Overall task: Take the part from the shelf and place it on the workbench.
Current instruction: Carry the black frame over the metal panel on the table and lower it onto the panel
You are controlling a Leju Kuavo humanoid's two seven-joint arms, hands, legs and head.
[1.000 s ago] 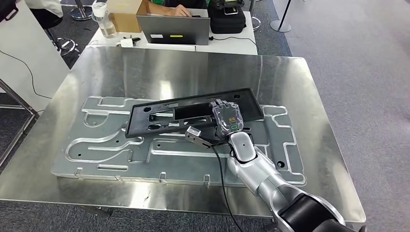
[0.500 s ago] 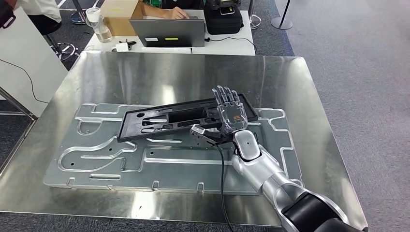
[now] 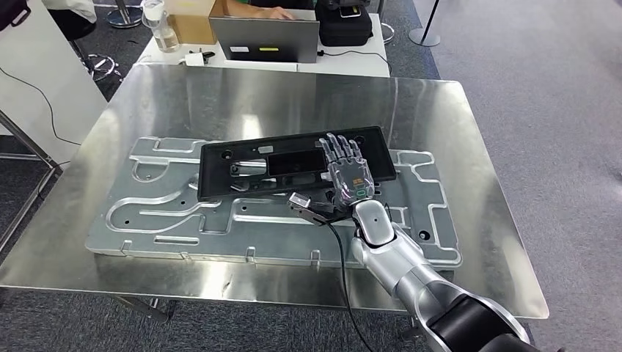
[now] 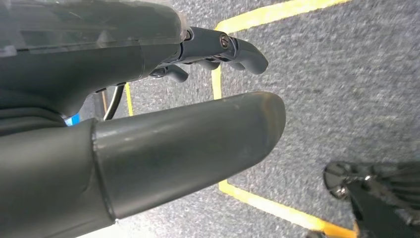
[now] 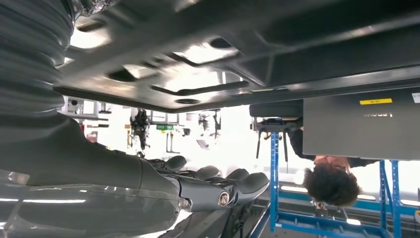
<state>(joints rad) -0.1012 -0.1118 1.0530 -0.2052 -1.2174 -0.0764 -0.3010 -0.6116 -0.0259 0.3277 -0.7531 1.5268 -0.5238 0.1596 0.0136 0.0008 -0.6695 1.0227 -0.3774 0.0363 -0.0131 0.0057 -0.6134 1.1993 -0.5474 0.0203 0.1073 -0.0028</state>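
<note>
On the steel worktop, over the grooved metal plate, we find the black part lying flat, the right robot hand above its right end with fingers straight and spread, gripping nothing. We judge the placing all but done; next comes lifting that hand clear without nudging the part. The right wrist view adds the part's top face just below the fingers; the left wrist view shows the left robot hand hanging over carpet, holding nothing.
</note>
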